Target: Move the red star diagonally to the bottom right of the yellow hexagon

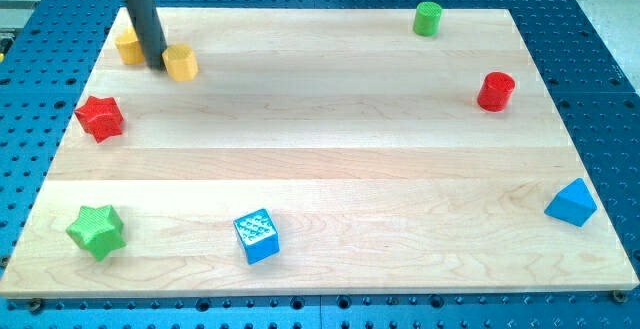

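The red star (pixel 100 117) lies near the board's left edge, in the upper left part of the view. A yellow hexagon (pixel 181 63) lies above and to its right, near the top left. A second yellow block (pixel 128 46) lies just left of it, partly hidden by the rod. My tip (pixel 159 68) rests on the board between the two yellow blocks, close against the hexagon's left side. The tip is above and to the right of the red star, well apart from it.
A green star (pixel 97 231) sits at the bottom left and a blue cube (pixel 257 236) at the bottom middle. A blue triangular block (pixel 571 203) lies at the right edge, a red cylinder (pixel 495 91) at the upper right, a green cylinder (pixel 428 18) at the top.
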You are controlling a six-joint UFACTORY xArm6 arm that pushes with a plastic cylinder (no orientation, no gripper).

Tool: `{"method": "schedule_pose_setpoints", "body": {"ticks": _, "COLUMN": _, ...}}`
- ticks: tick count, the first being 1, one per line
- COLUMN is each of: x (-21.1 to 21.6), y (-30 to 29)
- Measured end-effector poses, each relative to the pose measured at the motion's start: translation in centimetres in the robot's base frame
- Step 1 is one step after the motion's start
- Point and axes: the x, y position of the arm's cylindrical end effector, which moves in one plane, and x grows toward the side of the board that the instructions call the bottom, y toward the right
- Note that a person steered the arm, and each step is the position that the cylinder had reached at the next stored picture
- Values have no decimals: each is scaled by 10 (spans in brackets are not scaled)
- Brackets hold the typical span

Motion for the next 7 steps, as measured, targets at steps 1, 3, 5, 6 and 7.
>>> {"method": "schedule_pose_setpoints", "body": {"ticks": 1, "x": -10, "y": 7}}
{"method": "schedule_pose_setpoints", "body": {"ticks": 3, "x": 37, "y": -80}}
{"method": "schedule_pose_setpoints", "body": {"ticks": 5, "x": 72, "y": -74}}
{"method": "schedule_pose_setpoints", "body": {"ticks": 6, "x": 95, "y": 6}}
{"method": "schedule_pose_setpoints", "body": {"ticks": 7, "x": 97, "y": -42}}
